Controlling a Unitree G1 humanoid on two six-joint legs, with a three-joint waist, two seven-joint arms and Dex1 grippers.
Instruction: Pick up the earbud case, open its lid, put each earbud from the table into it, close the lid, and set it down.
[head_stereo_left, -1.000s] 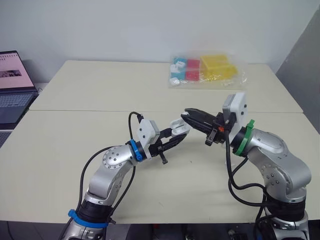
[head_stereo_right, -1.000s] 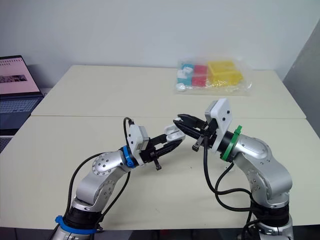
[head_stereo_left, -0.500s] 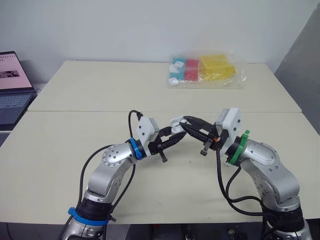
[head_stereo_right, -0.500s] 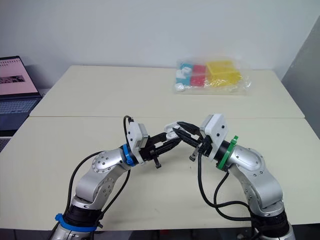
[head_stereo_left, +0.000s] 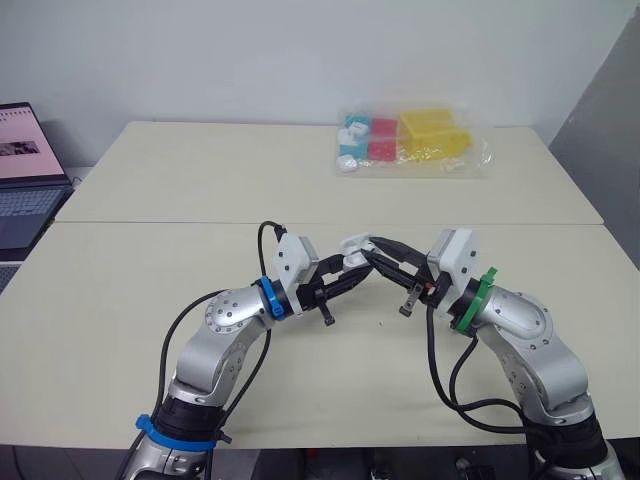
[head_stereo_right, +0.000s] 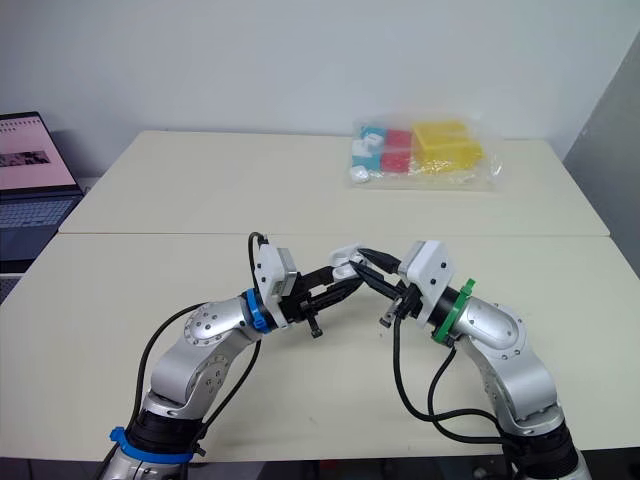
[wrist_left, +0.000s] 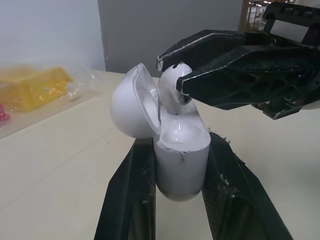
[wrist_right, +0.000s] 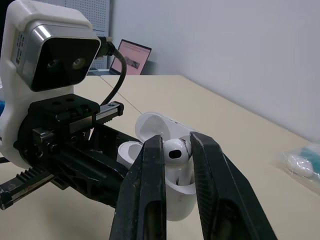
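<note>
above the counter (head_stereo_left: 120, 300) our left jaws clamp the earbud case (wrist_left: 181, 160), lid (wrist_left: 131, 105) open, while our right jaws pinch an earbud (wrist_left: 174, 86) at its socket, and if it comes in tilted we reckon it jams or drops.

White, glossy earbud case (wrist_left: 181, 165) held upright above the table, clamped in the left gripper (wrist_left: 178, 146), lid (wrist_left: 131, 107) hinged wide open. One white earbud (wrist_left: 171, 85), pinched by the right gripper (wrist_right: 176, 146), stem-down at the case's mouth.
</note>
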